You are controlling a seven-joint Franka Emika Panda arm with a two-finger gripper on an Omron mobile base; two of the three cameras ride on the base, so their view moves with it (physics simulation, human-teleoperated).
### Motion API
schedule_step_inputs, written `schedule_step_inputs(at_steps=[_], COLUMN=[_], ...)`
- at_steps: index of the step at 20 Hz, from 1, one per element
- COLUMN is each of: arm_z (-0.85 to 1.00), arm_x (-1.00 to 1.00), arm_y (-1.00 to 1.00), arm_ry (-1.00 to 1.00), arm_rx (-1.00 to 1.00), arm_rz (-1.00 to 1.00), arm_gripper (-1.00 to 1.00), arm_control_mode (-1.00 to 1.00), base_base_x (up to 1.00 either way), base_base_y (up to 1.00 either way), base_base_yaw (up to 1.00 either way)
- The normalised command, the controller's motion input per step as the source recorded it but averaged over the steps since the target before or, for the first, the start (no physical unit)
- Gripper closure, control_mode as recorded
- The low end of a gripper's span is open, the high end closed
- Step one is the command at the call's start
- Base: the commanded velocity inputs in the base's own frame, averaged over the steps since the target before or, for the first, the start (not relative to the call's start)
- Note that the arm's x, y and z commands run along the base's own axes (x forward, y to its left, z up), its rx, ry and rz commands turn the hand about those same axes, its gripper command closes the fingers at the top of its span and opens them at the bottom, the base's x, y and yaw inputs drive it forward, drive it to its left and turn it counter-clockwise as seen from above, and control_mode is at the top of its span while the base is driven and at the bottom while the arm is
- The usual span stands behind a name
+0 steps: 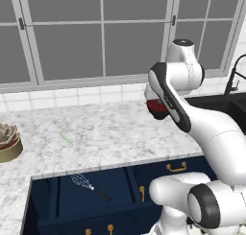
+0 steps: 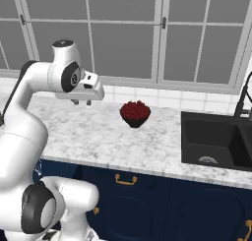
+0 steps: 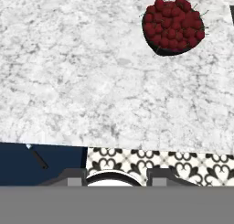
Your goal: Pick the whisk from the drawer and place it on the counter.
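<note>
Navy drawer (image 1: 57,200) stands pulled open below the counter (image 1: 105,133); one whisk (image 1: 89,185) lies flat on its dark floor, head toward the back left, handle toward the front right, untouched; gripper (image 2: 81,102) hangs high over the marble, well apart from the whisk, holding nothing; its fingers are apart. Judged: opening done; reach, grasp, lift and placing all left. Count: one whisk, one bowl of cherries (image 2: 135,112), one potted succulent (image 1: 8,140), one sink (image 2: 216,141).
</note>
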Motion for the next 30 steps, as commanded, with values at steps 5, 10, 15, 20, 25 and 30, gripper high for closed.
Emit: schedule_step_inputs(at_steps=[5,10,15,20,25,30], arm_z=[-0.33,-0.58,-0.44,0.0,0.0,-0.1], arm_x=[-0.43,-0.54,-0.26,0.0,0.0,0.0], arm_y=[0.0,0.0,0.0,0.0,0.0,0.1], arm_ry=[0.0,0.0,0.0,0.0,0.0,0.0], arm_rx=[0.0,0.0,0.0,0.0,0.0,-0.01], arm_rz=[0.0,0.0,0.0,0.0,0.0,0.02], arm_gripper=[-1.0,-1.0,-1.0,-1.0,-1.0,-1.0], arm_control_mode=[-1.0,-1.0,1.0,1.0,1.0,-1.0], base_base_x=[0.0,0.0,-0.14,-0.65,-0.69,-0.25], base_base_y=[0.0,0.0,0.0,0.0,0.02,0.26], base_base_yaw=[0.0,0.0,0.01,0.09,0.15,0.13])
